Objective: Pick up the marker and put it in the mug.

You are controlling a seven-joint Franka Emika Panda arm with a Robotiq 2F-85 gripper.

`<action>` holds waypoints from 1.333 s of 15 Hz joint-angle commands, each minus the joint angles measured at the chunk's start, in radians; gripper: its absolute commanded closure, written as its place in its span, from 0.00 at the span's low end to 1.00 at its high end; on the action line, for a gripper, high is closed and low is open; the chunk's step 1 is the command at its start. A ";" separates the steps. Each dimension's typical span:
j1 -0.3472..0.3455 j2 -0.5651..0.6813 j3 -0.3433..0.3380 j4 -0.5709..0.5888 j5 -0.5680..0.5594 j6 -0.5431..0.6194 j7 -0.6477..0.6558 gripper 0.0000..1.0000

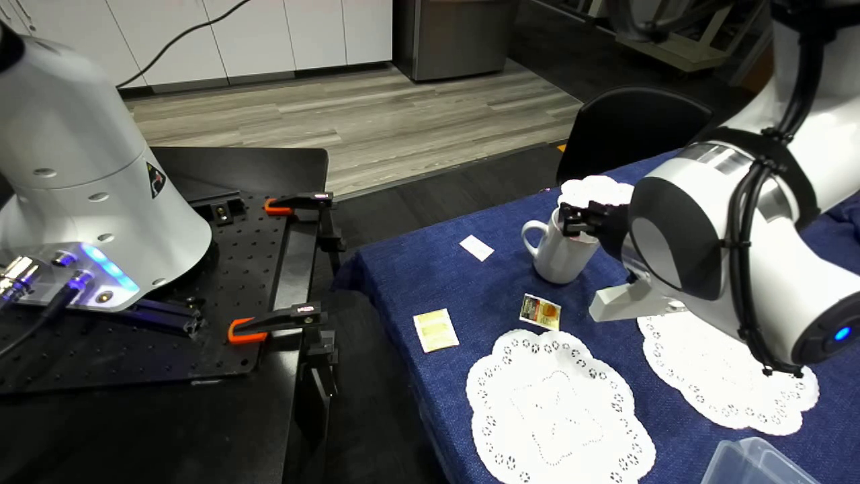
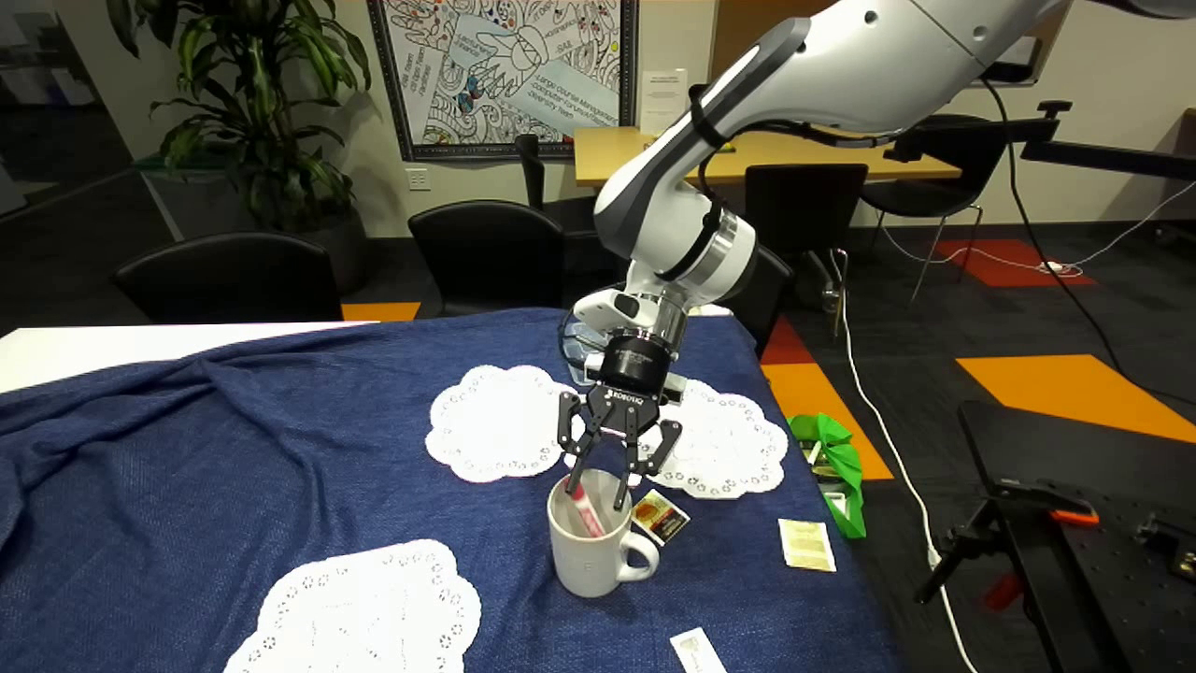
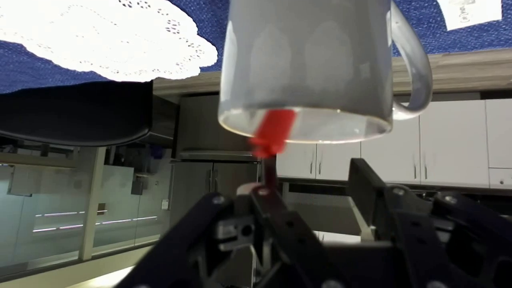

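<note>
The white mug stands upright on the blue cloth and shows in both exterior views. It fills the top of the wrist view, with its handle at the right. The marker leans inside the mug, its red end sticking out past the rim. My gripper is over the mug's mouth with its fingers apart. In the wrist view the gripper has a gap between the fingers, and the marker's red end is by the left fingertip. I cannot tell whether they touch.
White doilies lie on the cloth around the mug. A yellow-and-dark card, a pale yellow packet and a white slip lie near it. A clear plastic box stands at the table's side.
</note>
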 commanded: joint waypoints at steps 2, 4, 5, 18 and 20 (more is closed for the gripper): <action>-0.033 0.011 0.037 0.013 -0.019 0.024 0.000 0.10; -0.034 -0.003 0.038 -0.001 -0.019 0.026 0.000 0.00; -0.030 -0.011 0.032 -0.009 -0.019 0.023 0.000 0.00; 0.072 -0.281 -0.077 -0.192 0.004 -0.033 0.026 0.00; 0.098 -0.338 -0.097 -0.225 -0.002 -0.031 0.042 0.00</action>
